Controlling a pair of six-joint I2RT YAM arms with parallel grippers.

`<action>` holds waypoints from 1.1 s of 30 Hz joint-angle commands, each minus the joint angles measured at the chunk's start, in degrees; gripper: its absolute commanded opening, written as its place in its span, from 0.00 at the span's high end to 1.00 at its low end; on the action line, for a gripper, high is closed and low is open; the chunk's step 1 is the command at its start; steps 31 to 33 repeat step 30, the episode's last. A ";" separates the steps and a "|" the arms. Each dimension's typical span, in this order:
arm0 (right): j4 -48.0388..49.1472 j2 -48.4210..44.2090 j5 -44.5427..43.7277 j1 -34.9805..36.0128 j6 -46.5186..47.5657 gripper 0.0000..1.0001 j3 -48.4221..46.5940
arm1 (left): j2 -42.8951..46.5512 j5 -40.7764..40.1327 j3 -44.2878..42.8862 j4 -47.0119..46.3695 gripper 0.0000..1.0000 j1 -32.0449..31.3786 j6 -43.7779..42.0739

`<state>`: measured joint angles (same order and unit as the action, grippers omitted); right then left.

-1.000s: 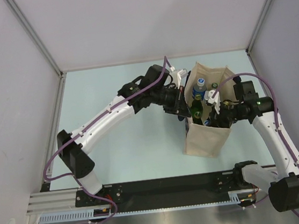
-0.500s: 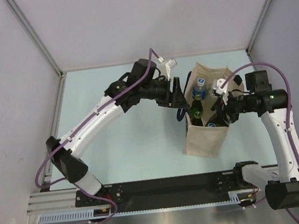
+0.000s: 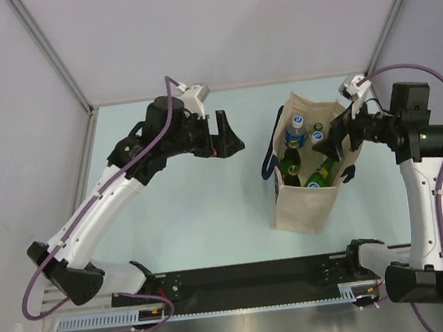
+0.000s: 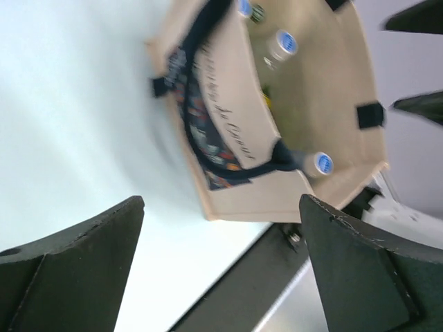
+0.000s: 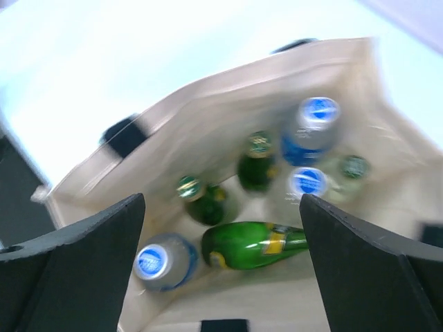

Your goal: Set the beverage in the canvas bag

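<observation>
The canvas bag (image 3: 304,203) stands upright right of centre, its mouth open. Inside it are several beverage bottles: green glass ones and clear ones with blue caps (image 3: 297,122). One green bottle (image 5: 257,245) lies on its side among the others. My left gripper (image 3: 227,133) hangs open and empty to the left of the bag, apart from it. My right gripper (image 3: 331,139) hovers open and empty over the bag's right rim. In the left wrist view the bag (image 4: 239,124) lies beyond the open gripper (image 4: 221,200). The right wrist view looks down between the open gripper (image 5: 221,199) into the bag (image 5: 208,131).
Navy strap handles (image 3: 269,160) hang off the bag's left side. A black mounting rail (image 3: 250,278) runs along the near edge. Grey enclosure walls (image 3: 16,117) close in the pale table on the left, back and right.
Both grippers opened and drew away from the bag. The left arm swung left and back; the right pulled up and to the right. A green bottle now lies loose in the bag.
</observation>
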<state>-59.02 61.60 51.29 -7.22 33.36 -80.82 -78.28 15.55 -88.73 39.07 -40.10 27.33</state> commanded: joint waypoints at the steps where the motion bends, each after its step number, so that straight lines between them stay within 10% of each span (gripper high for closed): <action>1: 14.62 -0.43 -12.67 -3.75 -19.62 0.00 -5.31 | 7.16 -12.36 2.41 -1.89 0.00 2.91 -2.02; 12: 10.78 8.71 -43.09 -15.54 -35.04 0.00 -18.85 | 11.04 -14.67 -0.12 -0.67 0.00 12.49 -7.55; 33: 14.64 3.00 -41.62 -16.59 -33.64 0.00 -13.41 | 17.55 -20.47 1.19 1.62 0.00 16.19 -10.98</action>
